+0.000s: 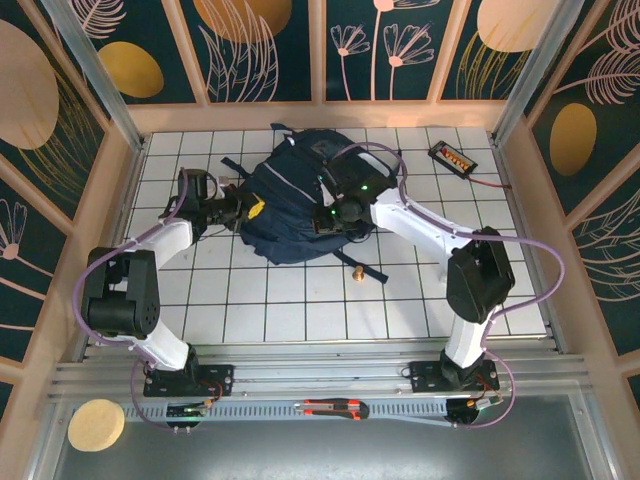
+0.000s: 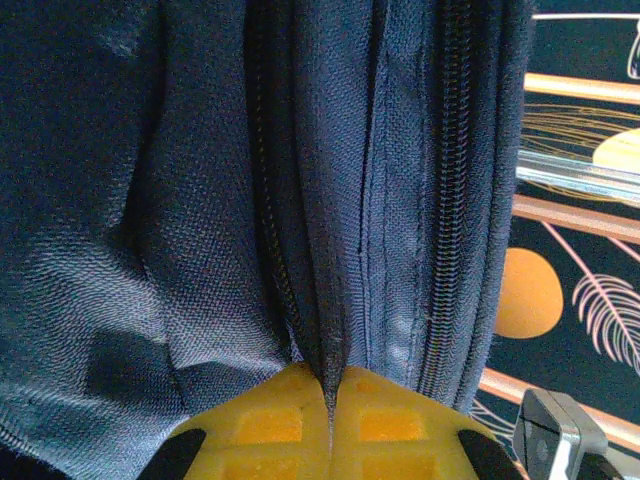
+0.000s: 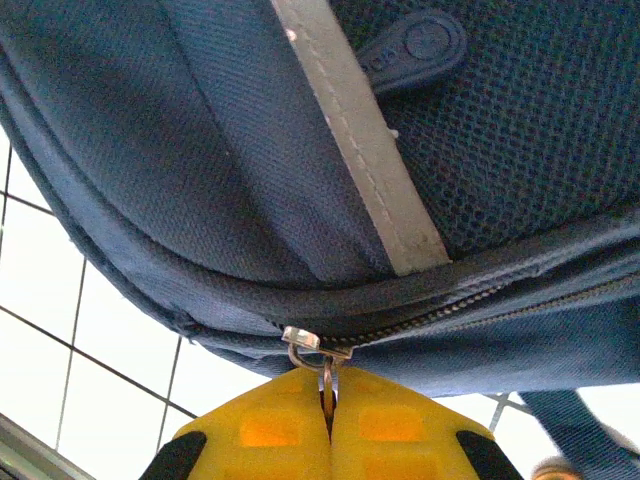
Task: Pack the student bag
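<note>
Both grippers were clamped tight on the student bag, which sat slumped on the far-middle part of the white tiled table, well away from the arm bases. Left gripper had its yellow pads pressed together on a ridge of navy fabric running between two zipper lines. My guess is it was there purely as an anchor, so the bag wouldn't slide or bunch up when the other side pulled. Right gripper was pinched shut on the little metal zipper pull, right where the zip curves under the grey reflective stripe. From overhead the two came at the bag from opposite sides, the left one at its left edge and the right one nearer the middle, which makes sense for a hold-and-tug. Looked to me like the unzipping step, so packing proper hadn't begun; the teeth to the right of the pull looked parted, though I wouldn't swear to it. A small brass-looking thing lay on the tiles just near of the bag, and a black gadget with an orange face sat off at the far right, neither being touched.
</note>
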Robot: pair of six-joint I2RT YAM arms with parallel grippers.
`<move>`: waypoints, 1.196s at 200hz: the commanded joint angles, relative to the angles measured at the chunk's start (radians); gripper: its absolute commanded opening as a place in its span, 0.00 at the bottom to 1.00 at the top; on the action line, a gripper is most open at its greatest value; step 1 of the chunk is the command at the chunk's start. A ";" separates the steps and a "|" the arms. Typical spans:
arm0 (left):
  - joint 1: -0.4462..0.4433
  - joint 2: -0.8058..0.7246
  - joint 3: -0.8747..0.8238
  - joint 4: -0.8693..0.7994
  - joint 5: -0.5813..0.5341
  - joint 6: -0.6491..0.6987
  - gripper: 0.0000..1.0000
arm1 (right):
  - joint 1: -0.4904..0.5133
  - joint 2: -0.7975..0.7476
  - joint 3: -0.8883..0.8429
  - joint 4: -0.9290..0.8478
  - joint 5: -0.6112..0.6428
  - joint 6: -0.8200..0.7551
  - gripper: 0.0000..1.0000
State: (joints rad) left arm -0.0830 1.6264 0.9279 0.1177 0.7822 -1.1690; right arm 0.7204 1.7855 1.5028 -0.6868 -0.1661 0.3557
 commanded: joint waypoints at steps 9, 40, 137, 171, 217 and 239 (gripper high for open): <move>0.067 0.010 0.066 -0.027 -0.067 0.054 0.00 | -0.020 -0.079 -0.057 -0.115 0.040 -0.133 0.00; 0.074 0.010 0.072 -0.026 -0.067 0.052 0.00 | -0.056 -0.081 -0.092 -0.118 0.049 -0.187 0.00; 0.083 0.000 0.050 -0.002 -0.065 0.034 0.00 | -0.208 -0.041 -0.075 -0.145 0.087 -0.235 0.00; 0.083 0.000 0.051 0.019 -0.063 0.022 0.00 | -0.224 -0.019 -0.056 -0.157 0.087 -0.256 0.00; 0.083 0.000 -0.008 0.085 -0.051 -0.025 0.00 | -0.235 0.022 -0.007 -0.167 0.112 -0.253 0.00; 0.083 -0.008 -0.025 0.108 -0.049 -0.037 0.00 | -0.247 0.052 0.026 -0.178 0.139 -0.242 0.00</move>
State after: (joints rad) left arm -0.0681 1.6299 0.9237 0.1432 0.8429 -1.1713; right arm 0.5678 1.7996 1.4975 -0.7071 -0.2405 0.1020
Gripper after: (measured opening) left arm 0.062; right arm 0.057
